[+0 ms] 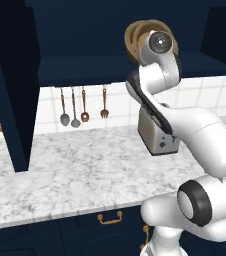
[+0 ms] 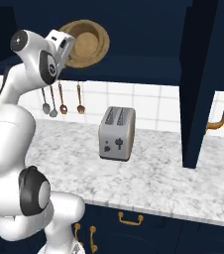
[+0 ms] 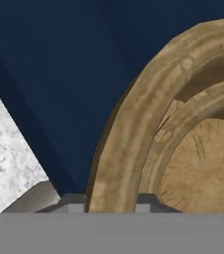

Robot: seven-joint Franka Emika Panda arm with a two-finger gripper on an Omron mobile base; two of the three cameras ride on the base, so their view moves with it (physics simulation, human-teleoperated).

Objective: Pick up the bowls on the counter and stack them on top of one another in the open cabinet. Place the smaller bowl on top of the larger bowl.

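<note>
Wood grain fills most of the hand view: the thick rim of the larger bowl (image 3: 129,129) curves up the frame, and nested inside it sits the rim and pale floor of the smaller bowl (image 3: 198,163), the two touching and both cut off at the right edge. Only the tops of the two grey fingertips (image 3: 72,201) peek above the bottom of that view, one on each side of the larger bowl's rim, so the tool (image 3: 109,203) appears to pinch that rim, though the contact itself is hidden.

From the right base view, the tool (image 2: 64,47) sits high up against the left side of the larger bowl (image 2: 86,43), which is tipped so its hollow faces the camera, inside the open cabinet (image 2: 134,30). Whether the bowl rests on the navy shelf cannot be told. The smaller bowl (image 2: 90,45) shows as an inner ring. In the left base view, the arm's wrist covers most of the bowls (image 1: 137,37); just a brown arc shows to its left.

Below, a toaster (image 2: 116,133) stands on the marble surface (image 2: 153,173), half hidden by the arm in the left base view. Utensils (image 1: 75,107) hang on the tiled wall. Low navy cabinets (image 2: 148,225) with gold handles run along the bottom edge.
</note>
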